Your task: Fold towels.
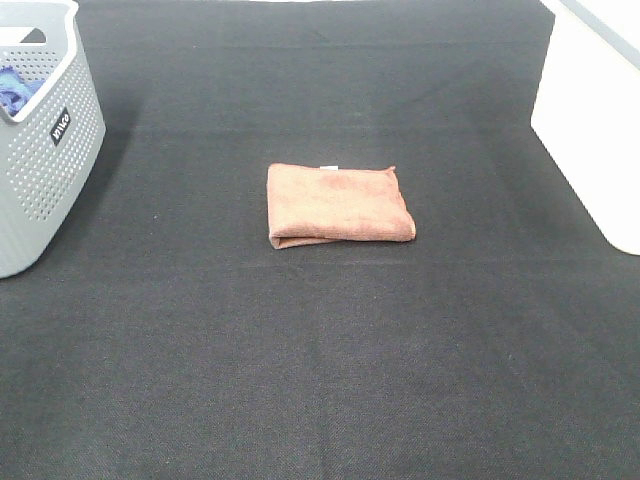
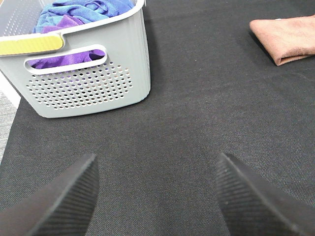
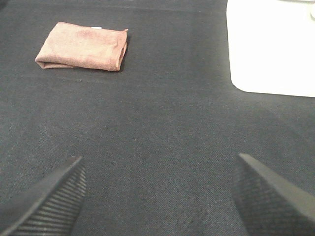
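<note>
A reddish-brown towel [image 1: 338, 205] lies folded into a compact rectangle in the middle of the black mat, a small white tag at its far edge. It also shows in the left wrist view as the towel [image 2: 288, 42] and in the right wrist view as the towel [image 3: 82, 46]. Neither arm appears in the exterior high view. My left gripper [image 2: 156, 196] is open over bare mat, well away from the towel. My right gripper [image 3: 160, 196] is open too, nothing between its fingers, with the towel far ahead of it.
A grey perforated basket [image 1: 45, 140] stands at the far left, holding blue and purple cloths [image 2: 81, 14]. A white container [image 1: 590, 120] sits at the right edge. The black mat [image 1: 320, 380] covers the table.
</note>
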Robot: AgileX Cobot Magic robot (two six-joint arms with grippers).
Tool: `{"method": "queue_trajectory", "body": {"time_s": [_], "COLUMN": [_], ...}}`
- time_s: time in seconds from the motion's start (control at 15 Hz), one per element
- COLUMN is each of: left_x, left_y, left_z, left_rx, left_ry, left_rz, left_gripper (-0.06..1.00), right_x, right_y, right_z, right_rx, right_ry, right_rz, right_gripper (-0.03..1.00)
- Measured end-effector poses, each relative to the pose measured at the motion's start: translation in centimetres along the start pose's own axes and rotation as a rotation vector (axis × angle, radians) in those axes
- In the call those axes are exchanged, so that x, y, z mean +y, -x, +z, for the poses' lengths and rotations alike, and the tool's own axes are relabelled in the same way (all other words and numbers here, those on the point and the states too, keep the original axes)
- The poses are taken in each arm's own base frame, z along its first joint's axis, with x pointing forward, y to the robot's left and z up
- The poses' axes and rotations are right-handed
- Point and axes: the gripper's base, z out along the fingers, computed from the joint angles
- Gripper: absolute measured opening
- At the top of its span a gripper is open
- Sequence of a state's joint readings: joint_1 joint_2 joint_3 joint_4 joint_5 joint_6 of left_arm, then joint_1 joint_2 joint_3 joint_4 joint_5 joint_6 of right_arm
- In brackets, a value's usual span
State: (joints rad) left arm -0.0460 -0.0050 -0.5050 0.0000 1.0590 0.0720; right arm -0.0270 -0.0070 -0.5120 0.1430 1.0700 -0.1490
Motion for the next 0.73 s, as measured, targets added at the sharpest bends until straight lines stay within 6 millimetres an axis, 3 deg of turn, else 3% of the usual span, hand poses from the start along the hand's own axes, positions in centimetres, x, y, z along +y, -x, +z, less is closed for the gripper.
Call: {"method": "queue_trajectory", "body": {"time_s": [0.73], "left_x": [0.0], "left_y": [0.0], "left_z": [0.0], "left_rx": [0.0], "left_ry": [0.0], "left_rz": [0.0], "left_gripper": [0.65], "right_x": [0.29], "right_y": [0.03], "right_z": [-0.04], "right_rx": [-0.005], "right_ry": [0.054], "right_rz": [0.009], "right_gripper": [0.77]}}
